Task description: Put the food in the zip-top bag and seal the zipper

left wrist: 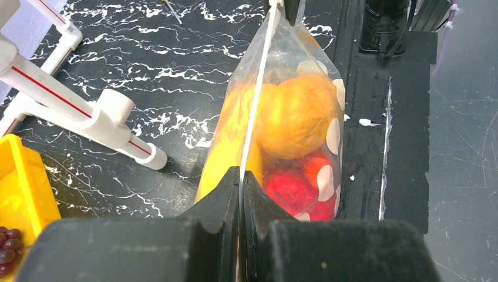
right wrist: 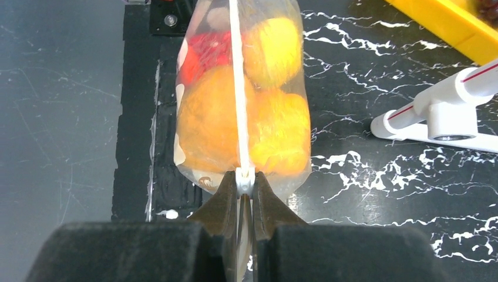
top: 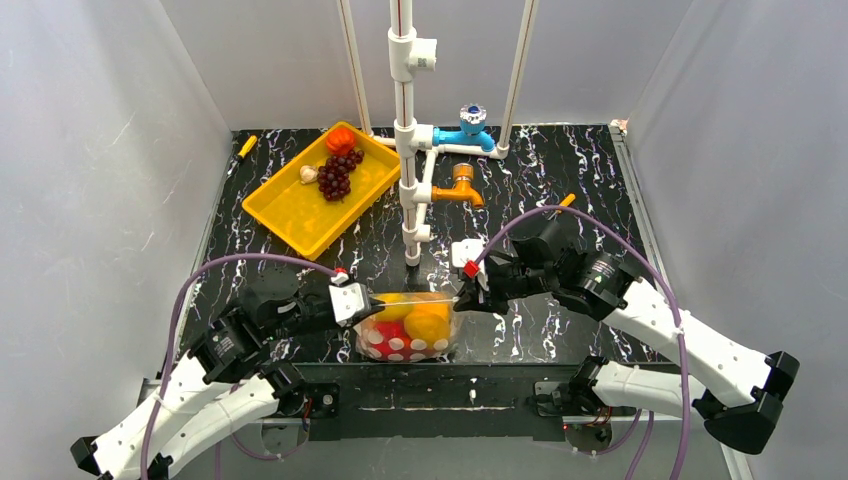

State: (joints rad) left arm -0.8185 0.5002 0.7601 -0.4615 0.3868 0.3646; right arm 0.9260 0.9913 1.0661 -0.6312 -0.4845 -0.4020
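Top / zip-top bag [top: 408,328]: near table [top: 560,200] edge, btwn both arms; red, yellow, orange food [top: 430,322] inside.
Top / grapes [top: 335,178]: in yellow tray [top: 295,210], well apart.
L wrist / left gripper [left wrist: 241,176]: jaws clamped on zipper [left wrist: 256,94] end.
R wrist / right gripper [right wrist: 245,179]: jaws pinch zipper's other end at white tab [right wrist: 245,174].

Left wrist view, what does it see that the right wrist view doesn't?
Only the left wrist view shows the left tool shut on one end of the zipper. Only the right wrist view shows, up close, the right tool shut on the other end. Both show the zip-top bag holding orange, yellow and red food, plus white pipe and the yellow tray.
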